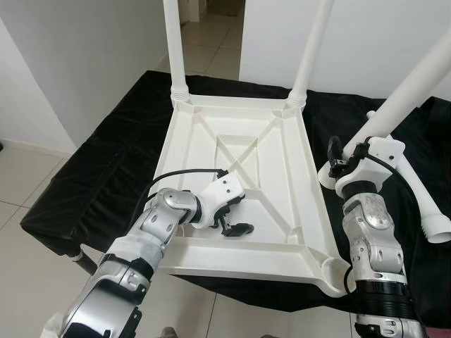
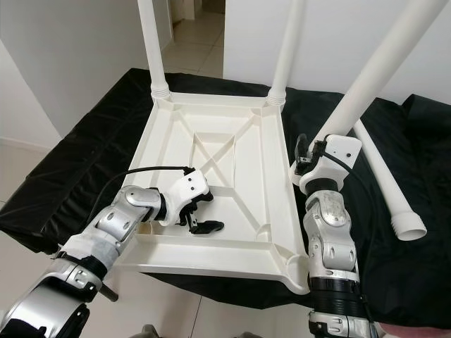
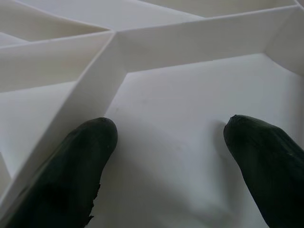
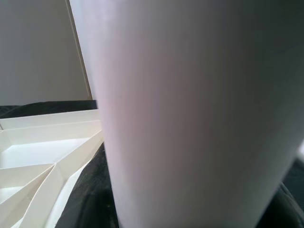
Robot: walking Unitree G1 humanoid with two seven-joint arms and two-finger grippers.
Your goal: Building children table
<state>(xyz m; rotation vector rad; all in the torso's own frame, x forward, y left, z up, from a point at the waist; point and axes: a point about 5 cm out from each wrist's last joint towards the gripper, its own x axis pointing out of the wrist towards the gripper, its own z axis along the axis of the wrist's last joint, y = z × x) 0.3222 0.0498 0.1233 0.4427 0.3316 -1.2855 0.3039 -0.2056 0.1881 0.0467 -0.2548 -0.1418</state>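
Note:
A white plastic table top [image 1: 282,211] lies upside down on a black cloth, its ribbed underside facing up. Two white legs [image 1: 174,49] [image 1: 310,49] stand upright in its far corners. My right gripper [image 1: 337,158] is shut on a third white leg [image 1: 416,77], which tilts up to the right with its lower end beside the table top's right edge. In the right wrist view this leg [image 4: 190,114] is very close. My left gripper [image 1: 236,227] is open over the near-left part of the underside, its fingers [image 3: 71,180] close to the surface beside a rib.
A fourth white leg [image 2: 384,172] lies on the black cloth [image 1: 120,155] to the right of the table top. White walls and a doorway [image 1: 211,28] stand behind. Tiled floor [image 1: 28,183] lies to the left.

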